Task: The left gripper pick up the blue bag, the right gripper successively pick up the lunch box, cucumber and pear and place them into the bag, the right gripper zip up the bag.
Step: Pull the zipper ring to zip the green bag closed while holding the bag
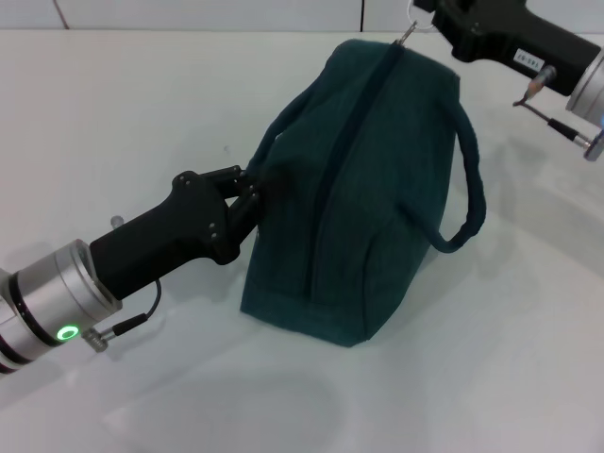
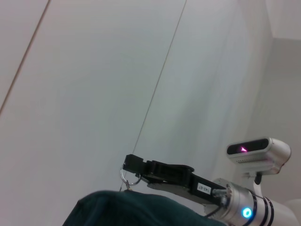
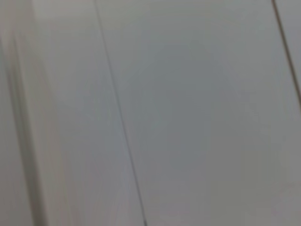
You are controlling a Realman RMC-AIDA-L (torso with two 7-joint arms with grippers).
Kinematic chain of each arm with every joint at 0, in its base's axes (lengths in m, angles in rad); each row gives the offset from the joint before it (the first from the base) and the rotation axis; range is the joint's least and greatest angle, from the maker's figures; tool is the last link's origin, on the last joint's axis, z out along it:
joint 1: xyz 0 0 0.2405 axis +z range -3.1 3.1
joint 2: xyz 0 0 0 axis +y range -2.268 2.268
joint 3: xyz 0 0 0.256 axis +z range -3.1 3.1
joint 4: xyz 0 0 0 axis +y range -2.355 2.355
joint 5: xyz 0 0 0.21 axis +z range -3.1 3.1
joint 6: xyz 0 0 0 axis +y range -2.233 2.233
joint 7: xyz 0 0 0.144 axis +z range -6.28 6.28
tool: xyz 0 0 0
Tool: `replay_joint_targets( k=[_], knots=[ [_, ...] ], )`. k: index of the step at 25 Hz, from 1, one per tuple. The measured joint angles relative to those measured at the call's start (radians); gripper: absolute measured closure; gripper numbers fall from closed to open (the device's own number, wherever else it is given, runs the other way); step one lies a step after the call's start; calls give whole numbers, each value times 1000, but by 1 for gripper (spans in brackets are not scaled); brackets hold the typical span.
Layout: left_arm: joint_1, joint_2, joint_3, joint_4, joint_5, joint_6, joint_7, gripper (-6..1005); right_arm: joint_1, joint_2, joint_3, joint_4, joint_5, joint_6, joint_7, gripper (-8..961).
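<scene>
Your left gripper [image 1: 253,193] clamps the bag [image 1: 359,198] handle while your right gripper [image 1: 425,11] pinches the zipper ring [image 2: 128,178], closing it; release next.

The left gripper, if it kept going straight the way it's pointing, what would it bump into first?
The blue bag. The left gripper already sits at the bag's side by the near handle, pointing into the fabric, so it would probably press straight into it.

Matt woven teal cloth on the blue bag [image 1: 363,189], padded handles alike; bright metal ring pull [image 2: 128,176]; matt black left gripper [image 1: 247,193]; smooth, faintly glossy white surface [image 1: 142,104] beneath the bag.
</scene>
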Motion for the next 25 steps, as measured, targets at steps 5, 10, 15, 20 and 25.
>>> replay_joint_targets(
  k=[5,10,15,20,25],
  knots=[
    [-2,1,0,0,-4,-6,0,843,10,0,16,10,0,18,-6,867],
    [-2,-2,-1,0,-36,-33,-2,832,9,3,5,18,1,-2,2,866],
    [-6,-1,-1,0,-63,-36,0,822,-7,6,-4,25,2,-46,11,866],
    [-1,5,-16,6,-102,-29,-16,727,-22,7,-6,31,2,-96,22,865],
    [1,21,-77,32,-116,-28,-98,441,-30,6,-5,36,2,-114,22,864]
  ],
)
